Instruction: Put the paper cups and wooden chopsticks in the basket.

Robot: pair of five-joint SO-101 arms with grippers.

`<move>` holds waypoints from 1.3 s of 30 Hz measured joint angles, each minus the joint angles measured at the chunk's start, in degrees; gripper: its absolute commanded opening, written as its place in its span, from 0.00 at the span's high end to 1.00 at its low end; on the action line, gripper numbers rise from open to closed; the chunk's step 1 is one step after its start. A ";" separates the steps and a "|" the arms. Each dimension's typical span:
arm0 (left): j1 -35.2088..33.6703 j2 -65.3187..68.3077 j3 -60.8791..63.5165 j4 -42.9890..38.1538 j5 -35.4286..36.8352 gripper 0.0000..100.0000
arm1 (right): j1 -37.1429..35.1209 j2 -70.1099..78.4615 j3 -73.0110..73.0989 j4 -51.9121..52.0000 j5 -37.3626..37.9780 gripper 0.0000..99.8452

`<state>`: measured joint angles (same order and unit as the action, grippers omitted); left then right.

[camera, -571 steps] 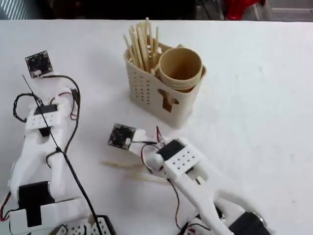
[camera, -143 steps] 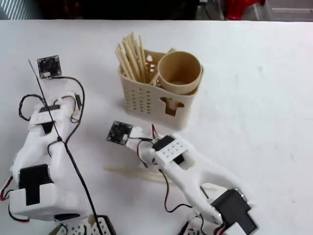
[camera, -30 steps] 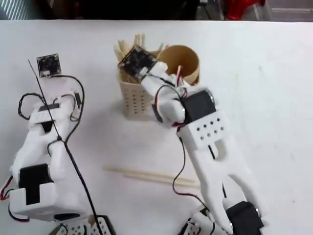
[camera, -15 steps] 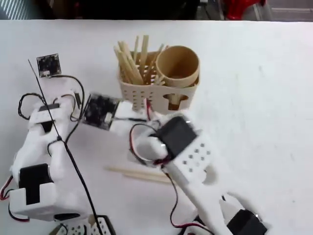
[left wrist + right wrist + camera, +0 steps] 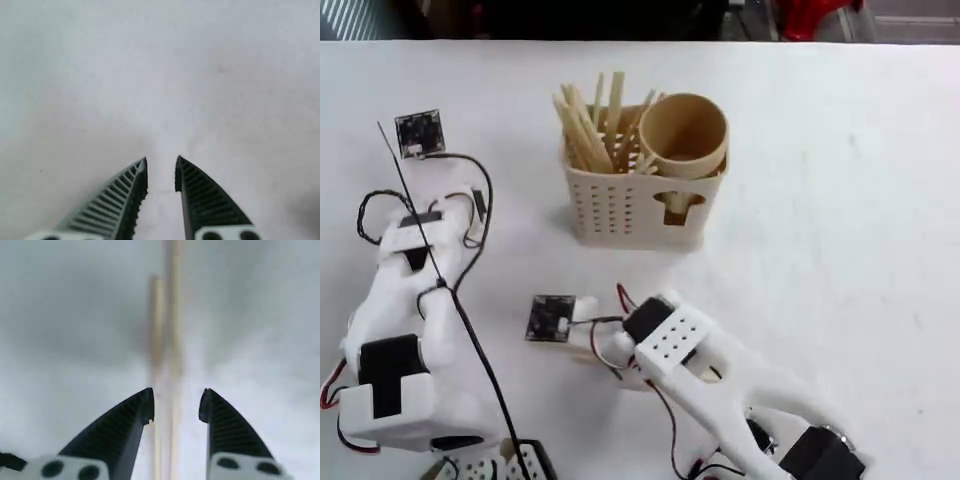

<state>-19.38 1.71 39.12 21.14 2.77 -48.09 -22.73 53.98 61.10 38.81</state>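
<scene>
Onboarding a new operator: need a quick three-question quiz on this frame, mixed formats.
1. True or false: the paper cups sit inside the basket.
2. What lies on the table below the open right gripper? A) a cup B) two chopsticks C) a lid
3. Fill in: the left gripper holds ___.
Key: 1 true; 2 B; 3 nothing.

A white table (image 5: 860, 180) spanned the work area. Beyond its far edge the room was dark, with a red object (image 5: 815, 15) and grey slats (image 5: 350, 18).
</scene>
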 measured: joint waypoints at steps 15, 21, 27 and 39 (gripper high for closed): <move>0.00 0.00 0.00 0.00 0.00 0.89 | 0.00 2.02 5.36 -7.47 0.35 0.76; 0.00 0.00 0.00 0.00 0.00 0.89 | 0.53 10.73 0.79 -7.30 1.85 0.79; 0.00 0.00 0.00 0.00 0.00 0.89 | 4.40 15.91 -5.19 -7.03 1.93 0.98; 0.00 0.00 0.00 0.00 0.00 0.89 | 6.51 18.46 -15.30 -9.58 1.93 0.98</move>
<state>-19.38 1.71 39.12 21.14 2.77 -41.58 -4.26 38.68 51.52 40.75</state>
